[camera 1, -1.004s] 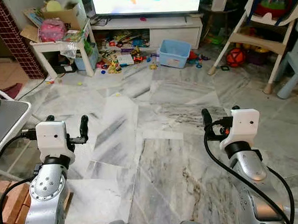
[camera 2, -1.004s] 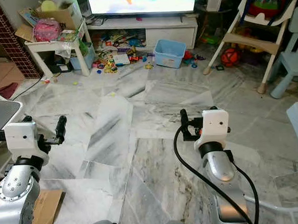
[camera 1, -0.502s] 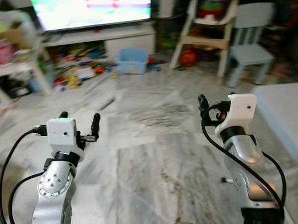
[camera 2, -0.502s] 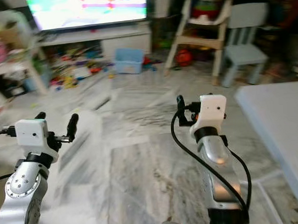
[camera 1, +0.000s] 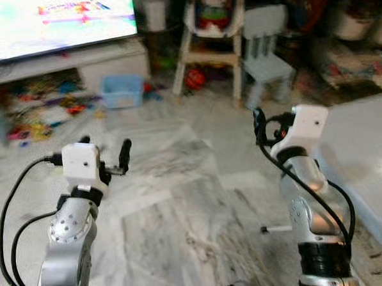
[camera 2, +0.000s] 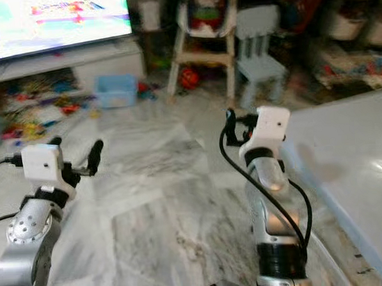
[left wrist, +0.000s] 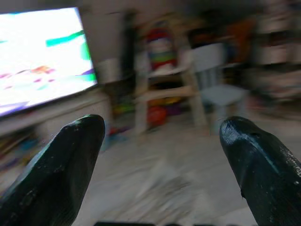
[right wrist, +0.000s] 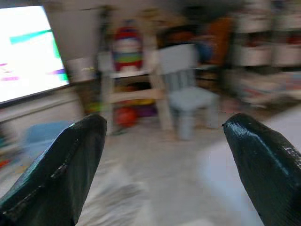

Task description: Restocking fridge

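Both arms are reaching forward over the grey marble floor (camera 1: pixel 202 226), the left gripper (camera 1: pixel 105 154) and right gripper (right wrist: pixel 164 155) each holding its two black fingers spread wide around nothing. A pale tabletop (camera 2: pixel 346 167) is lying just beside the right arm. Farther off, one light-blue child's chair (camera 1: pixel 263 59) and one wooden high chair (camera 1: pixel 208 43) are standing side by side. One blue bin (camera 1: pixel 121 92) is sitting among scattered toys (camera 1: pixel 36 116) below the glowing television (camera 1: pixel 50 22). Everything is blurring, and no fridge can be made out.
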Available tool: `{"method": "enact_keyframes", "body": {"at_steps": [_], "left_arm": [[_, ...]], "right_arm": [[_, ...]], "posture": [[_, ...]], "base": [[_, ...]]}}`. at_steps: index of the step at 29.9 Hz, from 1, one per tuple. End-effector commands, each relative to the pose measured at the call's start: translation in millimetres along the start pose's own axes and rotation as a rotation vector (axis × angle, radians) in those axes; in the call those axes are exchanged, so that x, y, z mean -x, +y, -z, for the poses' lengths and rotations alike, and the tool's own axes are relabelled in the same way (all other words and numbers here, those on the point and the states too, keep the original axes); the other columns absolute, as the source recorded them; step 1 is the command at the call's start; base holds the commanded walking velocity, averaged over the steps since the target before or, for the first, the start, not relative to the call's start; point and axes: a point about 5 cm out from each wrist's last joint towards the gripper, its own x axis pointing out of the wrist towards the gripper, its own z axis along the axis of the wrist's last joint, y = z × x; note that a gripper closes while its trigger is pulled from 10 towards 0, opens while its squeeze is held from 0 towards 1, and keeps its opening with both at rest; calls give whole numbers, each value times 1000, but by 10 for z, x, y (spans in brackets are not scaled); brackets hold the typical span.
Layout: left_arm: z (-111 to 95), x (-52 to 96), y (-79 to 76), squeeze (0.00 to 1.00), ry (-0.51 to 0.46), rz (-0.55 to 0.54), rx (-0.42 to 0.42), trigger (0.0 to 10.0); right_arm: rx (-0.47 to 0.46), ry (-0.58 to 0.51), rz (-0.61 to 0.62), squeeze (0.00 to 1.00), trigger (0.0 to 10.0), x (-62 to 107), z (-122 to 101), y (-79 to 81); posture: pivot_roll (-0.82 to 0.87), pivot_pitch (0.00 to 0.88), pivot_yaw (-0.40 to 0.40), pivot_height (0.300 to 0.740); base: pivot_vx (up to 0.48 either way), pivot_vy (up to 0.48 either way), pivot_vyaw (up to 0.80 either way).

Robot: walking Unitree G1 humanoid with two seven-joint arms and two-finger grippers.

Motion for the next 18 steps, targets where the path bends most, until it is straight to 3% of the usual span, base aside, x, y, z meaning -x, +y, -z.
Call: {"method": "enact_keyframes", "body": {"at_steps": [1, 7, 18], "left_arm": [[-77, -44, -131, 0, -27, 86, -10, 10000], [-32, -22, -112, 0, -14, 89, 10, 10000], [19, -16, -251, 0, 3, 147, 55, 10000]], "right_arm": [[2, -12, 51, 0, 10000, -30, -52, -113], [31, -24, 81, 0, 10000, -63, -78, -145], [61, -37, 107, 0, 10000, -76, -79, -175]], "posture": [[38, 12, -3, 740], [34, 14, -5, 740], [21, 0, -6, 740]], "base": [[435, 0, -800], [431, 0, -800], [427, 0, -799]]}}
